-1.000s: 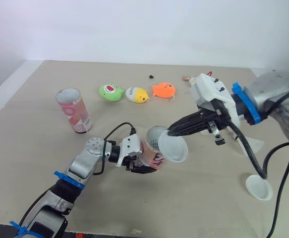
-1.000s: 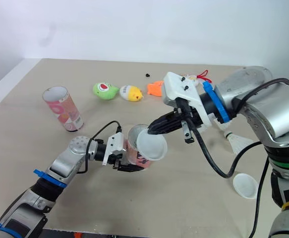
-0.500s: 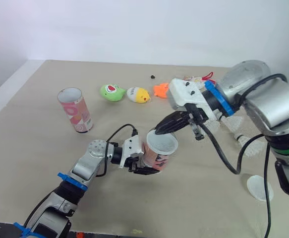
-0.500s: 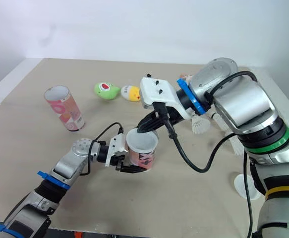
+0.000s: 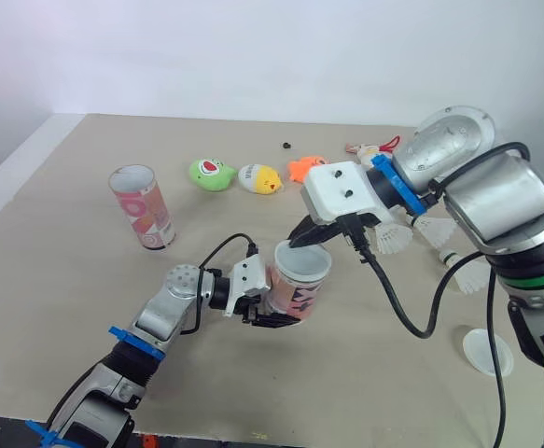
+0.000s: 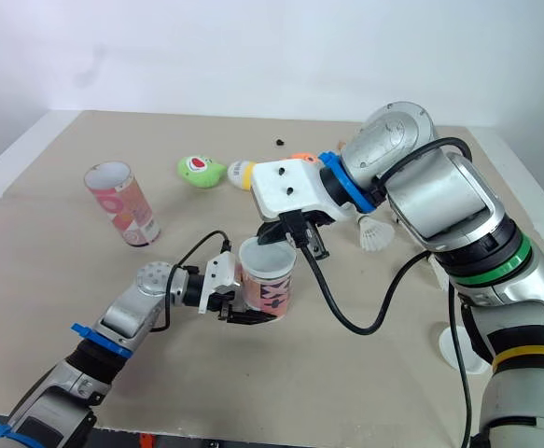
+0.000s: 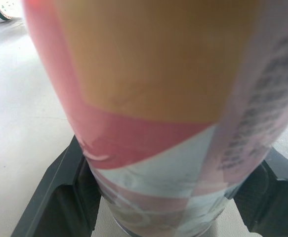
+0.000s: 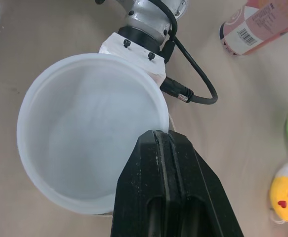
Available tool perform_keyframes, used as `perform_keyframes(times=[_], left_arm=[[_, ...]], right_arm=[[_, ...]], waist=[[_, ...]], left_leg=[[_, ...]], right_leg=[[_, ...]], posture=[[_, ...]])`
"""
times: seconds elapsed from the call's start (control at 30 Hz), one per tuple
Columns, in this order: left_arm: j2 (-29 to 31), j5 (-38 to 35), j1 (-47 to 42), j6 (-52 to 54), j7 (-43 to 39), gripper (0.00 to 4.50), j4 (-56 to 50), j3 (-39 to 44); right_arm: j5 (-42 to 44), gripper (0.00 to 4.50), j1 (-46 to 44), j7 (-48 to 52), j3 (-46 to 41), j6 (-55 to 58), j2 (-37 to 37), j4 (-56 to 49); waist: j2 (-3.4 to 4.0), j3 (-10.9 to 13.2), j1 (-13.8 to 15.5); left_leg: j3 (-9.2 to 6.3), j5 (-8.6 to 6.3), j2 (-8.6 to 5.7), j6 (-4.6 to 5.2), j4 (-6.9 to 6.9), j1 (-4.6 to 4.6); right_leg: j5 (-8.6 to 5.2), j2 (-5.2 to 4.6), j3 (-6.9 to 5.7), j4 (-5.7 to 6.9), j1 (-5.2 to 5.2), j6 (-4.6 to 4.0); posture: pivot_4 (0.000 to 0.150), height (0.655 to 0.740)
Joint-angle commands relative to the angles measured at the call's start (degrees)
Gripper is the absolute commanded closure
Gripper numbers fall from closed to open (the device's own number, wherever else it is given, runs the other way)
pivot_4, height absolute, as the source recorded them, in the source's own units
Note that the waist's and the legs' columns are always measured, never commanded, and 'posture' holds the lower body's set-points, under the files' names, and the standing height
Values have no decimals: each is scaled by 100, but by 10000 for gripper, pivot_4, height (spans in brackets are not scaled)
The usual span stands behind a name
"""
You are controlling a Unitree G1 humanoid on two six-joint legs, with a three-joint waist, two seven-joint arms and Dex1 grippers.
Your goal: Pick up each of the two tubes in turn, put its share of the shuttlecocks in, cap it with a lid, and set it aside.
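Left eye view, lid (image 5: 304, 260): you now have it flat on the tube (image 5: 299, 291) at centre frame; a second ago it hung tilted beside the mouth.
Right gripper (image 5: 298, 240): pinching the lid's rim.
Left gripper (image 5: 270, 303): clamped round the tube.
Count: two tubes, second tube (image 5: 143, 207) upper left; two lids, spare lid (image 5: 488, 352) lower right; three shuttlecocks (image 5: 395, 240).

Your capped tube (image 5: 296, 291) stands upright, white lid (image 5: 302, 262) on its mouth; the other tube (image 5: 143, 207) stands open, well to its left.

Bright, even overhead light casts only soft, faint shadows.
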Motion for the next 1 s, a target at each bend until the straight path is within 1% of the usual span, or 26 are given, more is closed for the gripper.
perform_keyframes(times=[0.03,0.23,0.4,0.73,1.0], left_arm=[[75,186,105,36,-55,15572,89,-206],[125,176,114,49,-69,15572,81,-178],[127,178,92,51,-59,15572,90,-169],[179,162,89,54,-45,15572,98,-119],[190,154,53,59,-37,15572,128,-102]], right_arm=[[-382,44008,-71,-102,-191,-215,-150,-310],[-928,44008,280,-333,-75,-562,-269,-419],[-1099,44008,375,-243,-68,-839,-316,-462],[-1485,44008,924,-90,-63,-1253,-518,-785],[-1793,44008,954,77,-22,-1693,-472,-745]], waist=[[0,0,0],[-1,-1,-1],[-1,-2,-2],[-8,-16,-2],[-10,-19,-2]], left_leg=[[0,0,0,0,0,0],[0,0,-2,0,0,1],[5,1,2,0,0,13],[8,1,5,-1,-3,32],[10,1,7,-1,-4,43]], right_leg=[[0,0,0,0,0,0],[-1,1,0,0,2,0],[6,5,-4,0,5,-14],[2,5,-6,1,19,-21],[-8,5,-5,1,26,-38]], posture=[[1500,7400],[1500,7400],[1500,7400],[1500,7400],[1500,7400]])
